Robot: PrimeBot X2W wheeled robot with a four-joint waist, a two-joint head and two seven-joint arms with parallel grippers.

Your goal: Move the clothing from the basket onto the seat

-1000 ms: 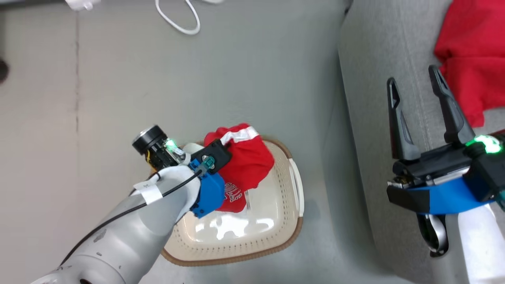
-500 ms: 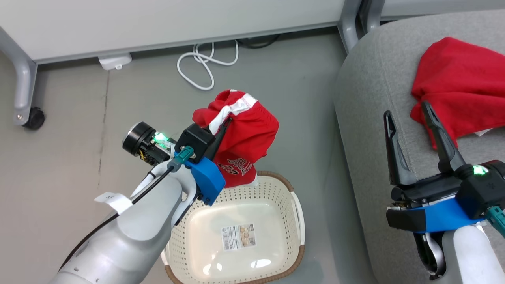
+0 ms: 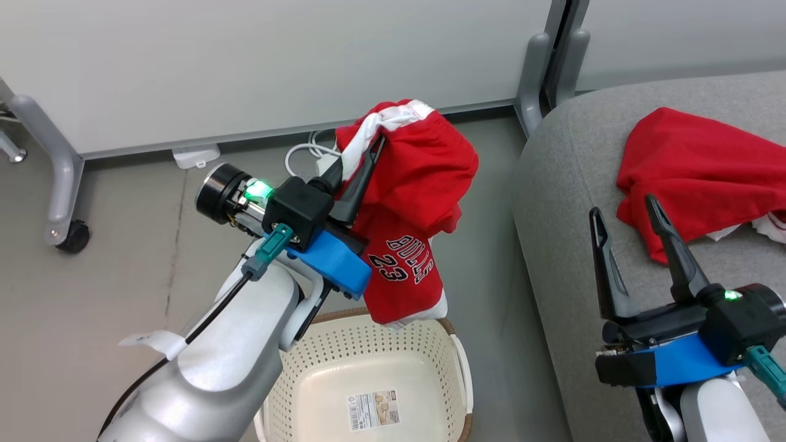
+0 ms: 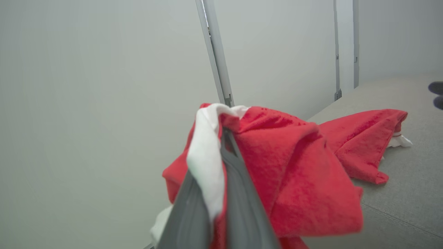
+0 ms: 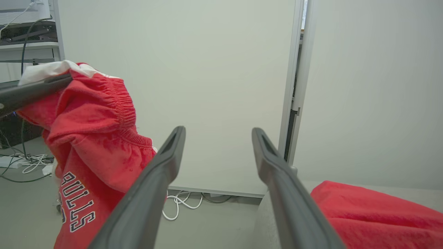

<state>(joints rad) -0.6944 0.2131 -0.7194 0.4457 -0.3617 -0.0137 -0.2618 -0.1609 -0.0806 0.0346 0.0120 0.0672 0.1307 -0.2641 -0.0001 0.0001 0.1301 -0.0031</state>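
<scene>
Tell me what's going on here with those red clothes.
The robot is moving laundry. Its left gripper is shut on the lettered red garment, holding it in the air above the basket, whose visible part holds no clothing. A second red garment lies on the grey seat. The right gripper hangs open over the seat's edge, holding nothing.

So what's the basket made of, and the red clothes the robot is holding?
The basket looks like hard, glossy cream plastic: it shines and has neat rows of holes. The red garment seems soft, matt cloth: it droops in folds, with a gathered waistband.
</scene>
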